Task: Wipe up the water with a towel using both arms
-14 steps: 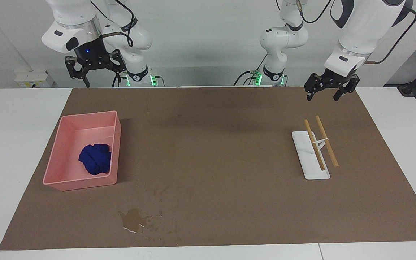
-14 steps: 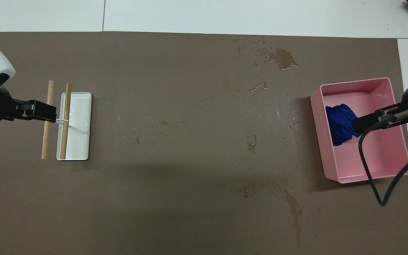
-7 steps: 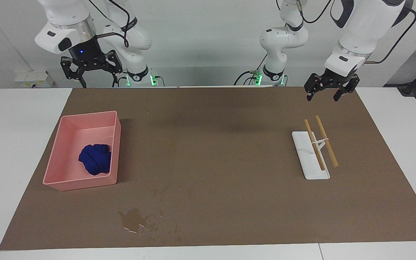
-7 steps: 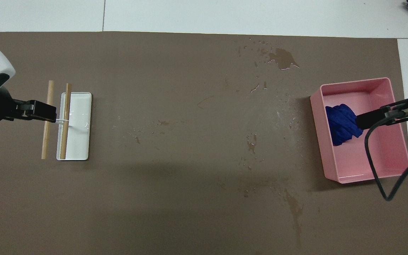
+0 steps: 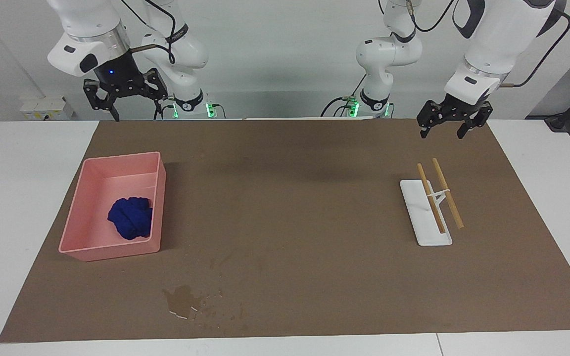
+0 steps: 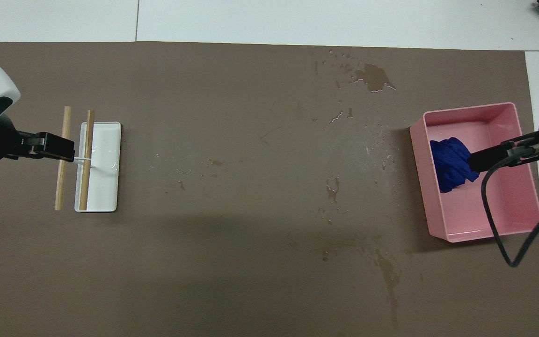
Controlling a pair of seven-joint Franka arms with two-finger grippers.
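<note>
Risk of snagging the pink tray (image 5: 74, 213) rim: towel (image 5: 130, 217) bunched inside, below the right gripper (image 5: 122, 94), fingers apart. Left gripper (image 5: 447, 121) waiting, fingers apart, over mat. Water (image 6: 389, 281) faint, easily missed.

A brown mat (image 5: 305, 207) covers most of the white table (image 5: 27, 198). Toward the right arm's end sits a pink tray (image 5: 79, 217), open side up, flat on the mat. Toward the left arm's end there's a white rectangular stand (image 5: 421, 222) with 2 wooden rods (image 5: 447, 193) lying side by side across its rack, tilted. Farther out from the robots than the tray, a glossy puddle (image 5: 182, 298) glistens with scattered droplets (image 6: 344, 114) around it.
</note>
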